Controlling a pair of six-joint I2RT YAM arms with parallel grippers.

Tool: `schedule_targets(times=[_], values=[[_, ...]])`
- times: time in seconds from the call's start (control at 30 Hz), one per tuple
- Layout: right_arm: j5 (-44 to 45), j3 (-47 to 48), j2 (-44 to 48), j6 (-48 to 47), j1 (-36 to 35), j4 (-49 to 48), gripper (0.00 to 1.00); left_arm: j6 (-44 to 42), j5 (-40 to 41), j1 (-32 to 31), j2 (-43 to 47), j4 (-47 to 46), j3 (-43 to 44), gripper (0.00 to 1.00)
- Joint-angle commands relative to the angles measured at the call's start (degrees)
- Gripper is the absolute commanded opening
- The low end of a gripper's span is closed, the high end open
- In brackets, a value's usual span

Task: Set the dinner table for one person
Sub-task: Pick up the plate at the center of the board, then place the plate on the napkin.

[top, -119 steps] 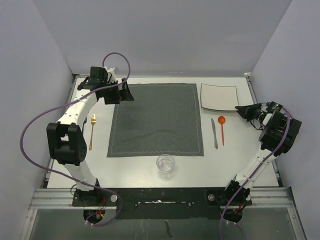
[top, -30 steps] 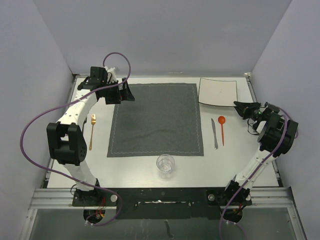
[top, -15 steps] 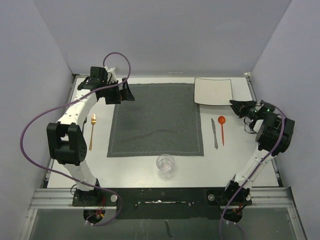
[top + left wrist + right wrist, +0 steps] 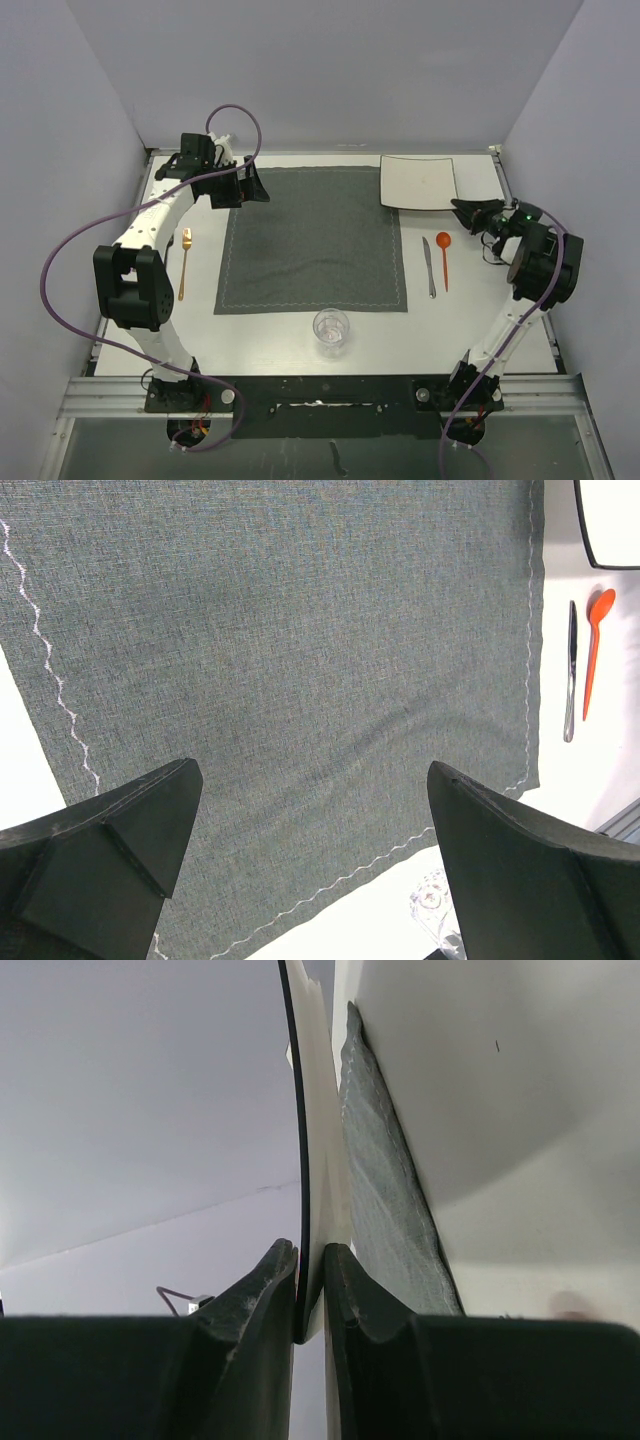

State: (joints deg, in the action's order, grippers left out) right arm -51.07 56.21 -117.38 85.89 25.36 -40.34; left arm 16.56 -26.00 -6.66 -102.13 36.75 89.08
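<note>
Starting nearest me, the glass is standing on the dinner table just off the mat's near edge. A little farther out, the knife and spoon are lying side by side just right of the mat, and the fork is lying to its left. Farther still, I'm pinching the plate by its right rim with the right gripper, fingers clamped on the thin edge. The plate is sitting at the far right, its left edge overlapping the mat's far right corner. I can't tell whether it is lifted clear. The left gripper is hanging spread wide and empty over the mat's far left corner. I'm reading this as the plate-placing step: the next move calls for bringing the plate leftward and nearer, onto the mat's middle, then letting go. The mat's centre is lying bare, so there is room. I'm watching the plate's leading edge on the mat's stitched border, and the cutlery lying just left of my right wrist.
</note>
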Motion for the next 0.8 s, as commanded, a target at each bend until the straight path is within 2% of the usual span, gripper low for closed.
schedule_targets(times=[0.0, 0.77], values=[[-4.17, 1.71, 5.88, 2.96, -1.03, -11.23, 0.0, 0.3, -0.77, 0.06, 1.63, -2.46, 0.46, 0.98], [-2.53, -1.64, 8.25, 3.99, -6.18, -13.94, 0.0, 1.17, 1.14, -0.64, 2.54, -1.1, 0.51, 0.98]])
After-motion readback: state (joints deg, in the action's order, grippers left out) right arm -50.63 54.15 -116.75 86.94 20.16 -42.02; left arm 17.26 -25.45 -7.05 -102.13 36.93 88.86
